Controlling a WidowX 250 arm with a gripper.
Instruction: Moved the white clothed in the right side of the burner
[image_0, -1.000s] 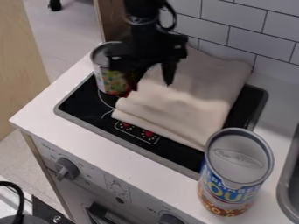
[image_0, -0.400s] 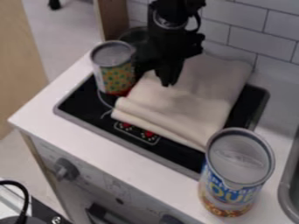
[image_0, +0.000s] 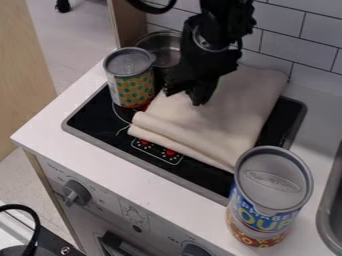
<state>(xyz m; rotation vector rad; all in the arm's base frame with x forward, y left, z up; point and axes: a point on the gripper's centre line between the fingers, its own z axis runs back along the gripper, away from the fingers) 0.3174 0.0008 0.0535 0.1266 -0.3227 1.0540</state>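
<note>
My gripper (image_0: 186, 96) is open, pointing down over the upper left part of the white cloth (image_0: 234, 107). Its tips stand close above the fabric, or on it; I cannot tell which. The cloth lies folded over the middle and right of the black burner top (image_0: 90, 117), with folds along its lower left edge. Part of the cloth is hidden behind the gripper.
A patterned can (image_0: 131, 82) stands at the burner's left, with a metal pot (image_0: 160, 45) behind it. A large soup can (image_0: 270, 192) stands at the counter's front right, beside a sink edge (image_0: 327, 215). Tiled wall (image_0: 307, 50) behind.
My gripper has moved right, away from the patterned can and further over the cloth. The pot behind has come into clearer view. The cloth and cans have stayed where they were.
</note>
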